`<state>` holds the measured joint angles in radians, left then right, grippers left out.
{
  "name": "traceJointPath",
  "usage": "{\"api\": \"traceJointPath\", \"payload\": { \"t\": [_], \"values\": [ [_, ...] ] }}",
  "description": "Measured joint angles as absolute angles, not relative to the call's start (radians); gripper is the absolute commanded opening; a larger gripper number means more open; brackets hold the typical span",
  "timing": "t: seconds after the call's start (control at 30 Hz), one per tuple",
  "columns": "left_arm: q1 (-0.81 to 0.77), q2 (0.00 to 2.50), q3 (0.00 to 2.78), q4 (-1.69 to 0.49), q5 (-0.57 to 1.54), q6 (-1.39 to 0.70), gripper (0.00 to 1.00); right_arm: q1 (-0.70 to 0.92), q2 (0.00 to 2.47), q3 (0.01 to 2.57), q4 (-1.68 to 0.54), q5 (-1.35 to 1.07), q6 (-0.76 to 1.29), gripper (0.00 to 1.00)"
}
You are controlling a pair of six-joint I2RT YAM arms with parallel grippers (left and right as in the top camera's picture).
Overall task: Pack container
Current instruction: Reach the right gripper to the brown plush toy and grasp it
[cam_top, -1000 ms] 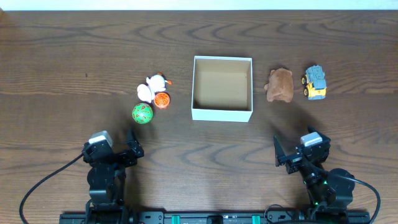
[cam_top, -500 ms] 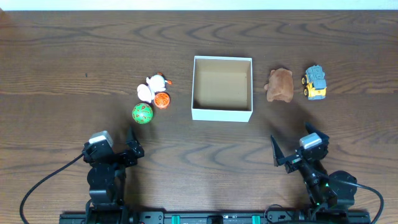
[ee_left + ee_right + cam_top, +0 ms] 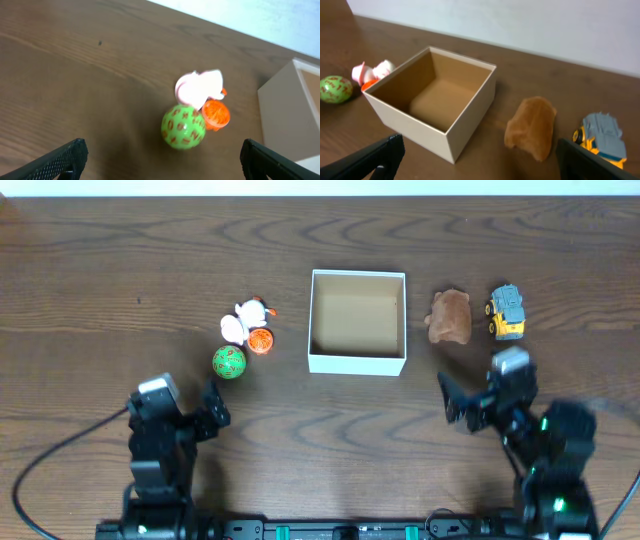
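Basically the left gripper (image 3: pixel 213 409) and right gripper (image 3: pixel 456 402) hang wide open, empty, near the counter (image 3: pixel 330 435) front edge, open wood before the container (image 3: pixel 357 363).

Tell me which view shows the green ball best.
Left wrist: the green ball sits near frame centre, large, its orange markings visible. Overhead shows it small, left of the container. Right wrist catches it only at the far left edge.

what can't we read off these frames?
Overhead: right arm motion-blurred, finger outlines smeared.
Left wrist: white toy blurred and washed out, shape unreadable; orange toy partly behind green ball.
Right wrist: near floor strip of the container hidden by its front wall.
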<state>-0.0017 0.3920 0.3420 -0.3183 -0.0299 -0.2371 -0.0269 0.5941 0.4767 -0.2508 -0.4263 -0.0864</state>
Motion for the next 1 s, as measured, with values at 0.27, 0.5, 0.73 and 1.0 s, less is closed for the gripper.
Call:
{"api": "traceJointPath", "payload": {
  "t": [0.27,0.5,0.73,1.0],
  "values": [
    [-0.002,0.813,0.714,-0.467,-0.029,-0.250,0.98,-0.027,1.168,1.021,-0.550,-0.424,-0.107,0.99],
    [-0.001,1.175,1.066,-0.653,-0.029,-0.252,0.98,-0.020,1.502,1.485,-0.789,-0.453,-0.173,0.99],
    [0.021,1.348,1.192,-0.712,-0.029,-0.252,0.98,0.011,1.542,1.582,-0.745,-0.495,-0.109,0.99],
    [0.030,1.362,1.192,-0.719,-0.029,-0.252,0.98,0.010,1.637,1.594,-0.838,-0.276,0.003,0.99]
  ]
}}
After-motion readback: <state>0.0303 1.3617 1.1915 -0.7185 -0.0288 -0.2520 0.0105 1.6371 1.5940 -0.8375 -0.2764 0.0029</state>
